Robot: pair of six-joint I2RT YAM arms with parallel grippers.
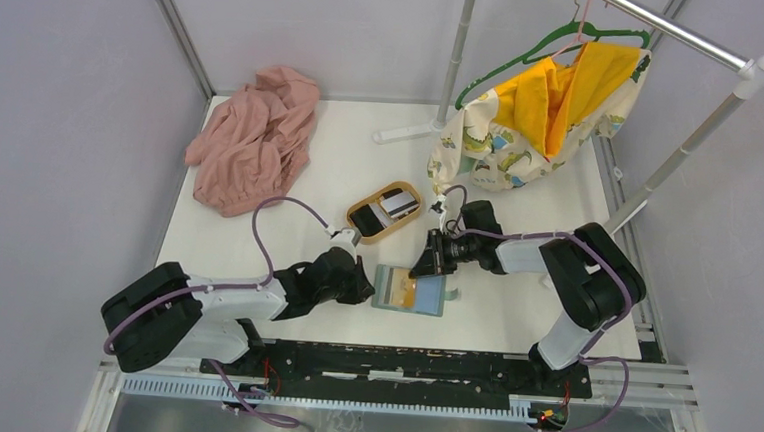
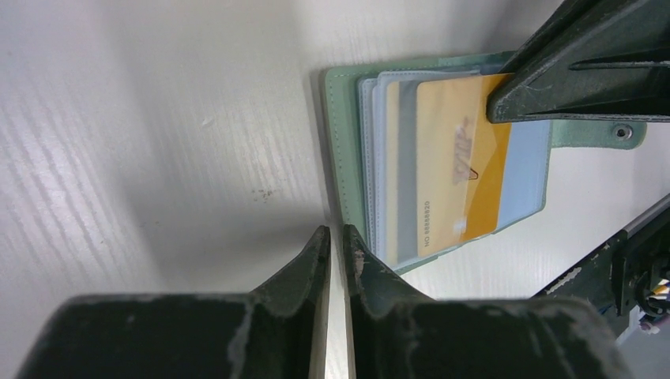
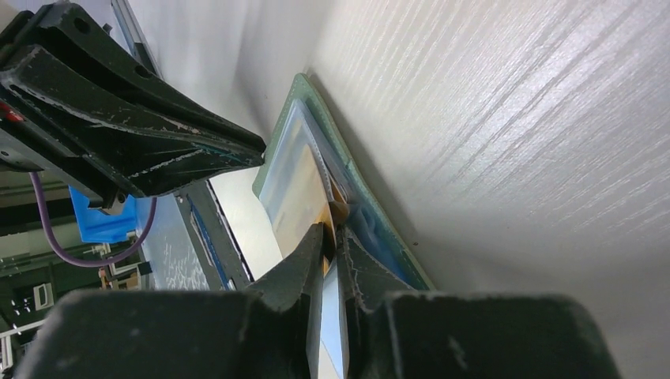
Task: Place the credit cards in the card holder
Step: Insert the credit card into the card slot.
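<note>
On my overhead view a crumpled pink cloth (image 1: 254, 138) lies at ten o'clock on the white table (image 1: 321, 172), well apart from everything else.

The left gripper (image 1: 362, 287) sits low at about seven o'clock, reaching toward the middle. On its wrist camera, its fingers (image 2: 312, 260) are pressed almost together, with only a thin slit of table showing between them and nothing held. Their tips rest just beside the card holder's (image 2: 348, 150) green outer edge.

An oval wooden tray (image 1: 352, 217) lies near the table's centre, at twelve o'clock from the card holder. It contains loose credit cards (image 1: 396, 204), one black and the others grey-white.

The card holder lies open and flat at six o'clock, between my two grippers' tips, with its pale blue slots facing up. An orange card (image 2: 462, 174) sits in its clear sleeves. The closing tab (image 2: 600, 133) sticks out on the far side from the left gripper.

The right gripper (image 3: 333, 237) comes in from two o'clock of the holder. Its jaws are nearly together, with the tips at the orange card's edge. I cannot tell whether they are pinching it.

At two o'clock on the table stands a rack (image 1: 683, 144), from which a printed bag (image 1: 483, 142) with yellow lining hangs on a green hanger (image 1: 528, 55).
</note>
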